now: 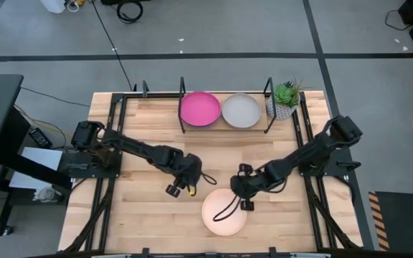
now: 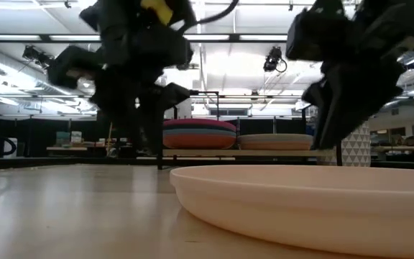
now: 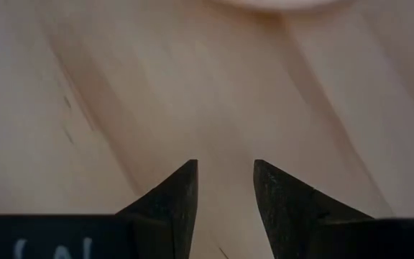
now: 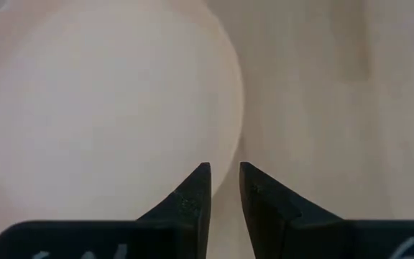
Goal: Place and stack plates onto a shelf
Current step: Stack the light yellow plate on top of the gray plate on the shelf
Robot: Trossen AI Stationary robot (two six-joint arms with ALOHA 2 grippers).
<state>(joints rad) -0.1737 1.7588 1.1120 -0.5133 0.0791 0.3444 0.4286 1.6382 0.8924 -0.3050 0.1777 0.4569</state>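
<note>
A cream plate (image 1: 224,213) (image 2: 307,205) rests flat on its base near the table's near edge. My right gripper (image 1: 247,203) (image 4: 225,169) hovers over its far right rim (image 4: 232,137), fingers a narrow gap apart, pointing down. My left gripper (image 1: 181,190) (image 3: 225,169) is open over bare wood just left of the plate, whose rim (image 3: 272,3) shows ahead. On the shelf (image 1: 182,100) at the far edge, a stack topped by a magenta plate (image 1: 200,109) (image 2: 200,134) stands left of a stack topped by a grey plate (image 1: 241,111) (image 2: 275,141).
A small green plant in a white pot (image 1: 285,97) stands just right of the shelf. Black frame rails (image 1: 113,143) run along the table's left and right sides. Bare wood lies between the shelf and the two grippers.
</note>
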